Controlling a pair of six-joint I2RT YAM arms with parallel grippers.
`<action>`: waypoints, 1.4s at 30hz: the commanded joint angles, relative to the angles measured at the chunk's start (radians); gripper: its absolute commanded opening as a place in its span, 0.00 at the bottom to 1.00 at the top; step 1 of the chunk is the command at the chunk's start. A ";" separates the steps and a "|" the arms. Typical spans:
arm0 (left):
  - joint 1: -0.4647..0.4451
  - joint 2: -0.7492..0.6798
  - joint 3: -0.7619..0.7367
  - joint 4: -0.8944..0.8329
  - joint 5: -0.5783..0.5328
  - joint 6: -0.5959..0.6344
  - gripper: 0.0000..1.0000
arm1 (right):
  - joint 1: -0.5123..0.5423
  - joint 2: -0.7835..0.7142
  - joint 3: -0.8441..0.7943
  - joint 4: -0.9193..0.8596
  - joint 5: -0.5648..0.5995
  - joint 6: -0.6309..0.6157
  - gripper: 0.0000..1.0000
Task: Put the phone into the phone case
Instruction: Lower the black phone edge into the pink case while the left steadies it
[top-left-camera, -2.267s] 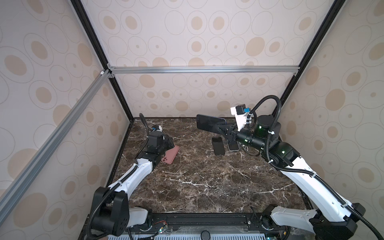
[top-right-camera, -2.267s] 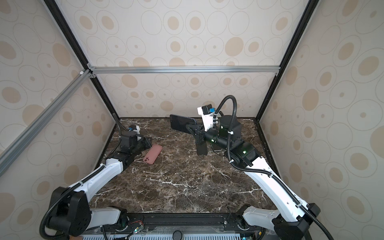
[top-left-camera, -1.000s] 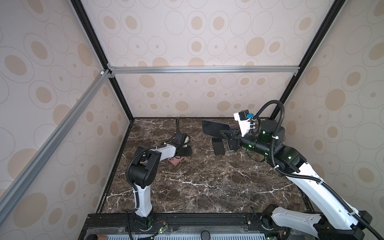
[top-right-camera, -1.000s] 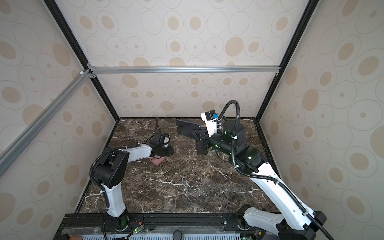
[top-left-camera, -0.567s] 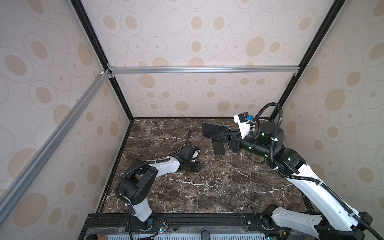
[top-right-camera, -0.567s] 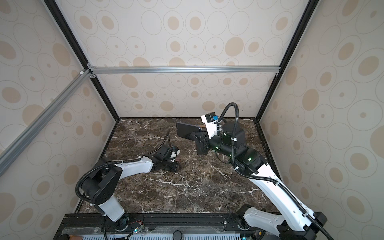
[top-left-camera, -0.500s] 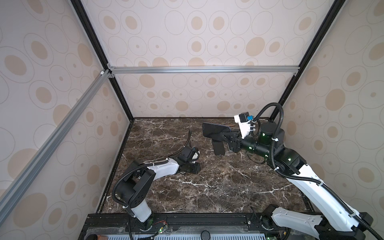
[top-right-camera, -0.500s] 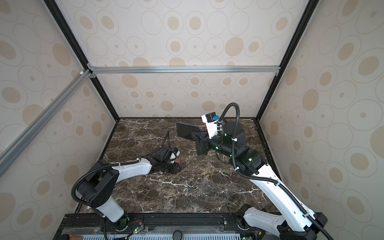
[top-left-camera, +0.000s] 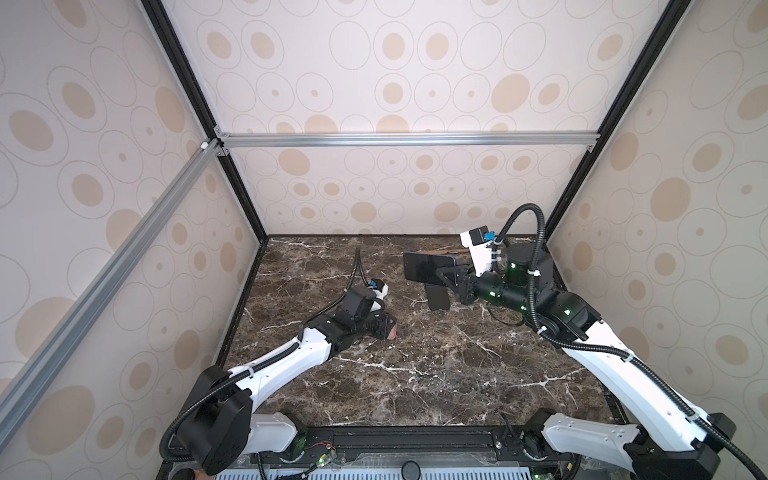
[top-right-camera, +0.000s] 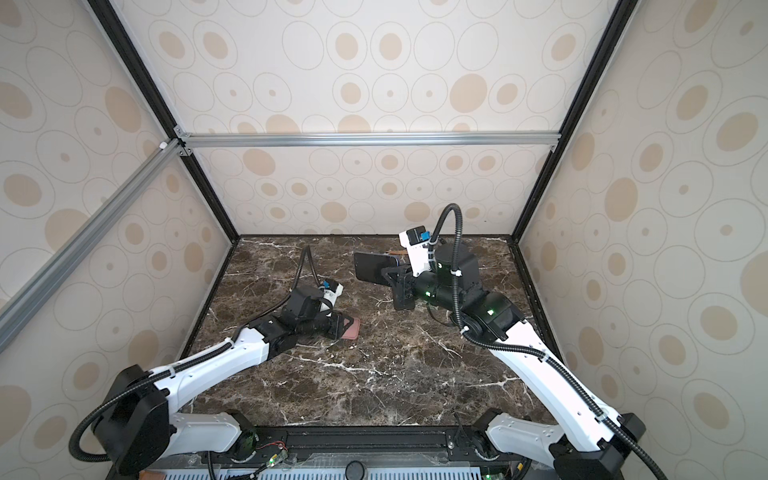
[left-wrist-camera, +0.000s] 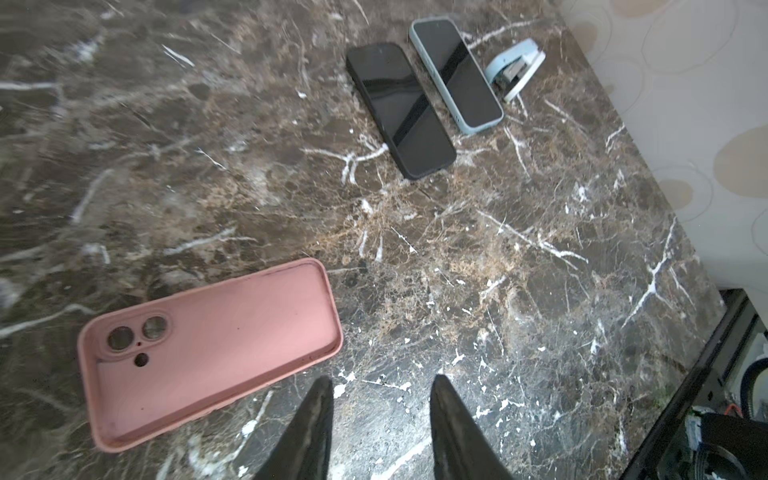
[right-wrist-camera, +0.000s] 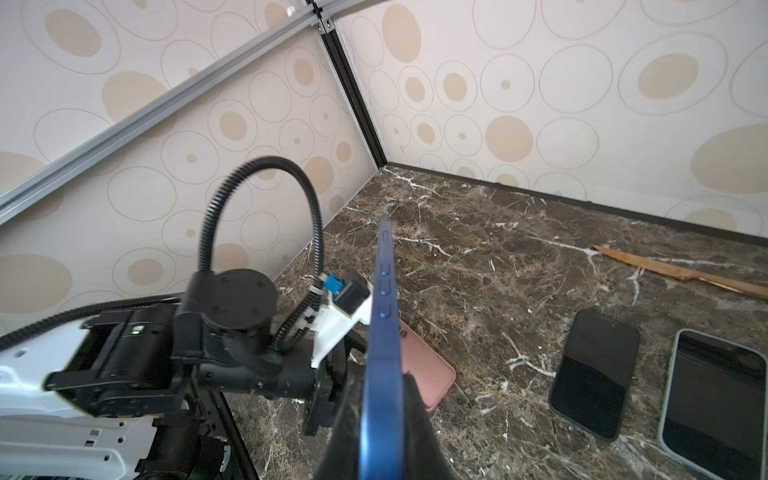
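Held: phone (top-left-camera: 424, 268), blue, clamped edge-on in right hand (right-wrist-camera: 382, 376), aloft right of centre in the top left view.
Lying: phone case (left-wrist-camera: 212, 349), pink, empty, cavity up on worktop (left-wrist-camera: 498, 291), left of centre.
Moving: left hand (left-wrist-camera: 380, 386), released, empty, in the air near case.
Insertion outstanding.

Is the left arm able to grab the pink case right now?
Probably yes: the left gripper is open and empty in the air near the pink case.
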 joint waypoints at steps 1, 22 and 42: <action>0.049 -0.071 0.004 -0.053 -0.085 -0.009 0.41 | 0.001 0.031 0.038 0.017 0.001 0.061 0.00; 0.360 -0.212 -0.270 0.111 0.039 -0.197 0.42 | 0.024 0.424 -0.159 0.281 -0.284 0.499 0.00; 0.472 0.129 -0.204 0.308 0.353 -0.149 0.42 | 0.038 0.714 -0.158 0.599 -0.282 0.736 0.00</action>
